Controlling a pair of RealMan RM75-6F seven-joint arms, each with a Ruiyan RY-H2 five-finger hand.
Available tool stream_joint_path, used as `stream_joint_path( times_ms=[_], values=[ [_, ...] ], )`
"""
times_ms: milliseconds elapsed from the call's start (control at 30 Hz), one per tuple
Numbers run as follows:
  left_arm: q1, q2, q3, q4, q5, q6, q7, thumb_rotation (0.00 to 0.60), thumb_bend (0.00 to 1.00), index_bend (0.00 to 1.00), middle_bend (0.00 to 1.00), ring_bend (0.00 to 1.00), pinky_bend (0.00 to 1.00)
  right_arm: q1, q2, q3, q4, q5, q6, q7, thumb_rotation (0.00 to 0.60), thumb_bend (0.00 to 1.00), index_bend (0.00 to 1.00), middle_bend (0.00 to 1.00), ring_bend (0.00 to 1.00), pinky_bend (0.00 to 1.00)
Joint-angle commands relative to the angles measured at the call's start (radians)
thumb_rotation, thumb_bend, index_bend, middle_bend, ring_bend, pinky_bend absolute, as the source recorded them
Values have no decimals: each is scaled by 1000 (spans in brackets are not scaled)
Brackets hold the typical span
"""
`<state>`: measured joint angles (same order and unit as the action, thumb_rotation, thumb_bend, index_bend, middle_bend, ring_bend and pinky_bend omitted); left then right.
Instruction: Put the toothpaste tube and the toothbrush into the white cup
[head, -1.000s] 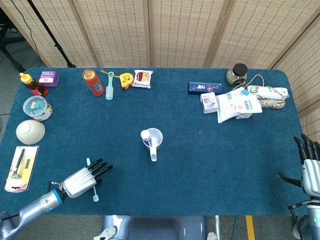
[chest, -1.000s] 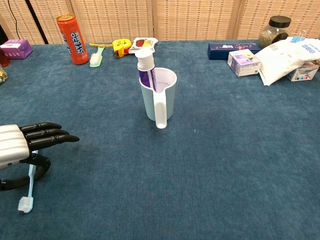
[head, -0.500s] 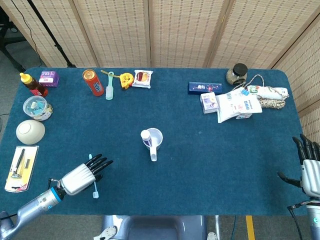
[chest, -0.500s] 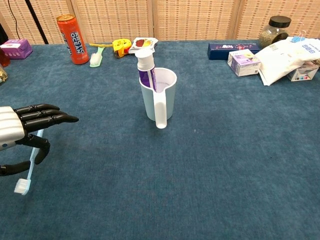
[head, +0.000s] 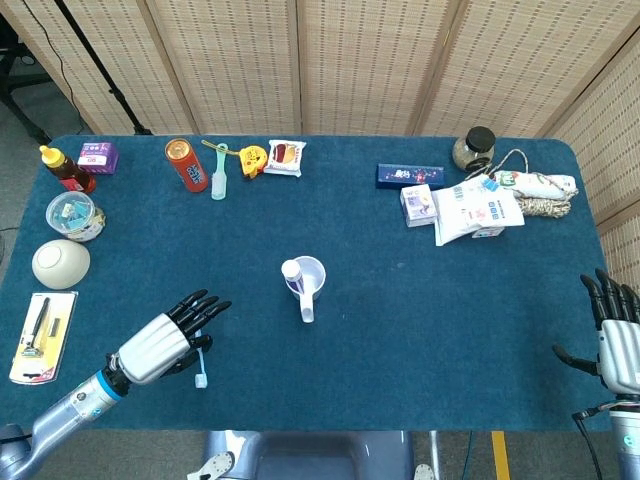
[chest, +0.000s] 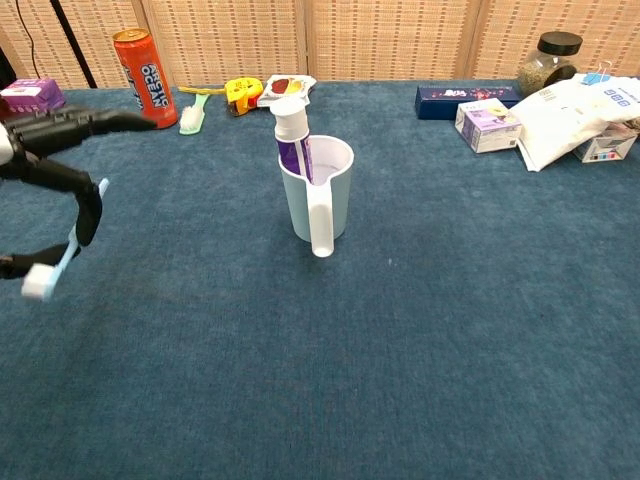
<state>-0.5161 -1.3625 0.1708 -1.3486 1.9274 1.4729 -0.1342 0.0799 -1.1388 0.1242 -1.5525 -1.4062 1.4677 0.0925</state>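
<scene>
The white cup (head: 309, 279) (chest: 322, 193) stands mid-table with its handle toward me. The toothpaste tube (head: 291, 271) (chest: 291, 133) stands upright inside it, cap up. My left hand (head: 163, 342) (chest: 58, 148) is raised at the front left, well left of the cup. It pinches the pale blue toothbrush (head: 203, 364) (chest: 58, 262), which hangs off the table with its white head down and toward me. My right hand (head: 619, 337) shows only in the head view at the far right edge, fingers spread and holding nothing.
Along the back left lie an orange can (head: 187, 164), a green brush (head: 219, 181) and snack packets. Boxes and bags (head: 470, 211) and a jar (head: 478, 147) crowd the back right. A bowl (head: 60, 263) and a razor card (head: 42, 335) sit at the left edge.
My left hand has lifted off the table with the toothbrush and moved up and slightly toward the cup. The right hand has barely shifted.
</scene>
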Motion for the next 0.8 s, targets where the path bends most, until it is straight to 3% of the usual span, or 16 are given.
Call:
stream_joint_path(
  times_ms=[33,233,400,633,800],
  values=[
    [-23,67,-74,-167,-51,55,-128,600,399,624,0,0,0,3,-3,-2,0,-1,-6,-5,600,0,0,0,0,0],
    [-58,126,-145,-310,-122,26,-203,600,398,624,0,0,0,4,-6,-3,1,-2,-8,-11,600,0,0,0,0,0],
    [-134,156,-213,-468,-236,-97,-395,600,398,624,0,0,0,7,-10,-5,1,-5,-13,-18,600,0,0,0,0,0],
    [-218,136,-288,-557,-364,-253,-521,600,397,624,0,0,0,9,-12,-5,3,-3,-18,-21,600,0,0,0,0,0],
    [-256,97,-337,-551,-453,-318,-506,600,397,624,0,0,0,9,-12,-4,6,0,-20,-18,600,0,0,0,0,0]
  ],
)
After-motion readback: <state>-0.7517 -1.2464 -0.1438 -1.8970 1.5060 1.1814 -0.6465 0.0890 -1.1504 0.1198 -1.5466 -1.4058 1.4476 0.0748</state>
